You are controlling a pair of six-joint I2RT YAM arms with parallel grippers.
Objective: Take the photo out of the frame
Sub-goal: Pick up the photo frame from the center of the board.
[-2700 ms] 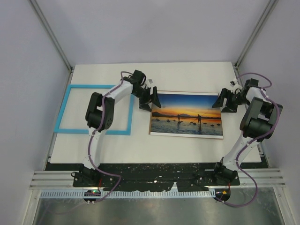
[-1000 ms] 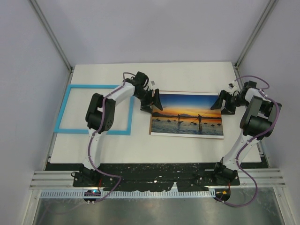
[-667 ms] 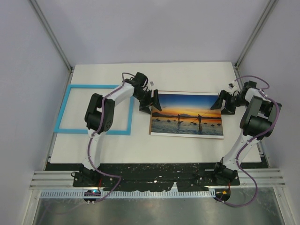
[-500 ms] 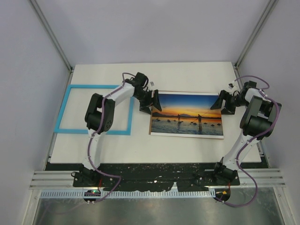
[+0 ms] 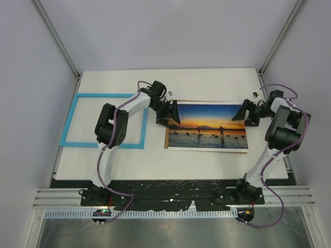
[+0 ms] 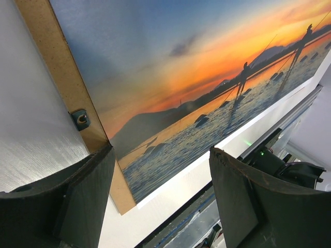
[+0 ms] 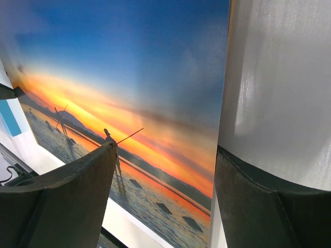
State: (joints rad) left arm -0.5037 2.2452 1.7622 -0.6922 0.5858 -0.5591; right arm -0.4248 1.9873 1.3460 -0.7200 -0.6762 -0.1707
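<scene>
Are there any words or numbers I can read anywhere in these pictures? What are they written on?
No text can be read anywhere.
The photo shows only a sunset scene, no writing.
The frame is plain light blue.
The brown backing board is bare, with just a small metal clip.

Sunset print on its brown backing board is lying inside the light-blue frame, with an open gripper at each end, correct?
No. The top view shows the flat sunset print on its brown backing board lying outside the thin light-blue rectangular frame, to its right. The left gripper and right gripper are open at its ends.
</scene>
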